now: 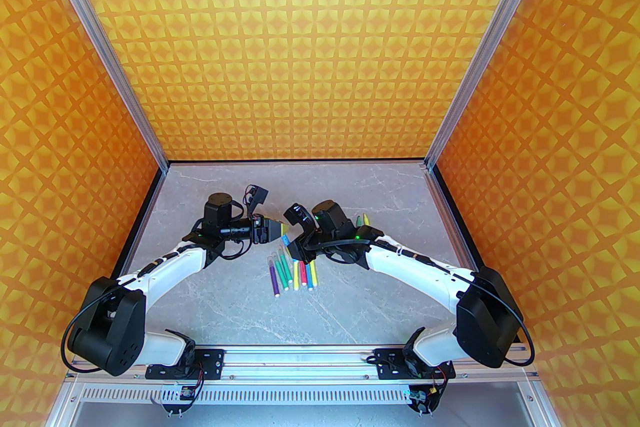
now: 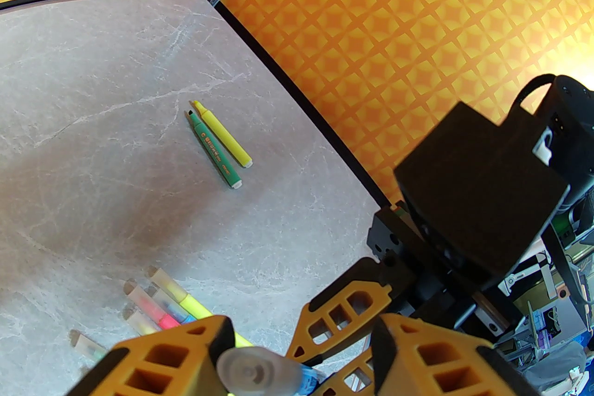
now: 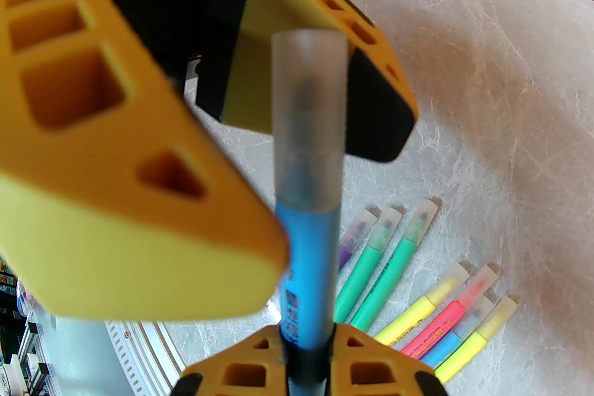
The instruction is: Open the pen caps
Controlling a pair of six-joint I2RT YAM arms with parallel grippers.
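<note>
- judging by looks, the pen cap is tiny, light and stiff: a smooth translucent plastic sleeve, likely slippery and push-fitted on the tip
- best hold is probably across the cap's middle, pads square on its sides, then a straight pull along the barrel; too hard a squeeze could bind it or shoot it out
- cap sits on the blue pen, held up above the surface between the two arms
- right hand is clenched on the blue barrel's lower end, cap end sticking out toward the other arm
- left hand is partly open with its jaws either side of the cap; one pad looks to be touching it, a gap shows on the other side, so no firm grip yet
- capped pens lie in a row on the surface below
- two uncapped pens, green and yellow, lie well apart from that row
</note>
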